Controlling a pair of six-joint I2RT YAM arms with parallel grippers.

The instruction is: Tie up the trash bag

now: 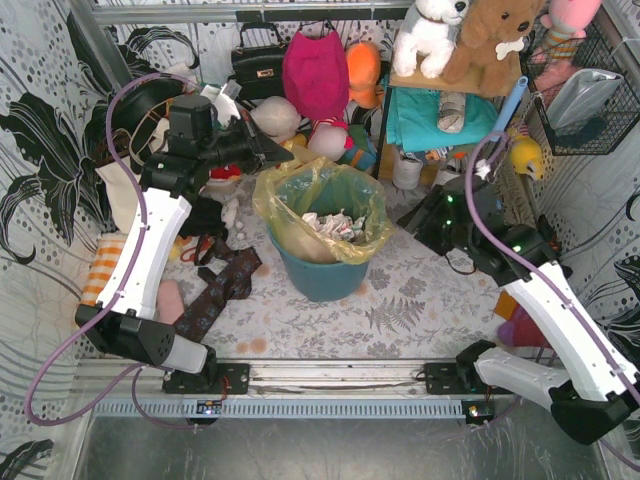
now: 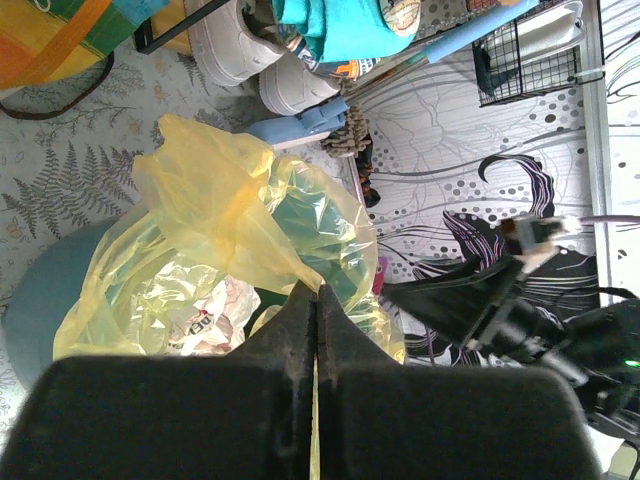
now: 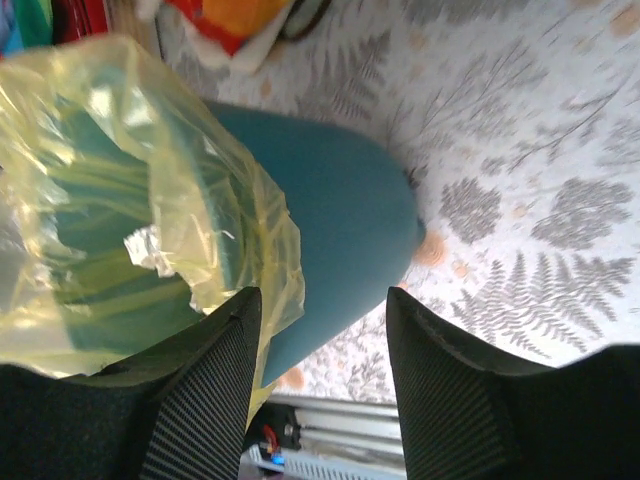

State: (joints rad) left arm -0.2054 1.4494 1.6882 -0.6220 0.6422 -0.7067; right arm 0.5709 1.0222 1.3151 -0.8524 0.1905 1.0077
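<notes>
The trash bag [image 1: 322, 200] is thin yellow-green plastic lining the teal bin [image 1: 322, 278], with crumpled white paper [image 1: 330, 224] inside. My left gripper [image 1: 283, 155] is at the bag's back-left rim. In the left wrist view the gripper [image 2: 312, 292] is shut, with a fold of the bag [image 2: 225, 205] running into its tips and a yellow sliver between the fingers. My right gripper [image 1: 422, 216] is off the bag's right side. In the right wrist view it [image 3: 325, 305] is open and empty, with the bin wall [image 3: 335, 230] ahead and bag plastic [image 3: 110, 170] by the left finger [image 3: 215, 370].
Clutter lies behind the bin: a black handbag [image 1: 258, 62], a pink bag [image 1: 315, 72], plush toys [image 1: 470, 35] on a shelf and a wire basket [image 1: 585, 90] at right. A dark patterned cloth [image 1: 215, 290] lies left of the bin. The metal rail [image 1: 330, 378] runs along the near edge.
</notes>
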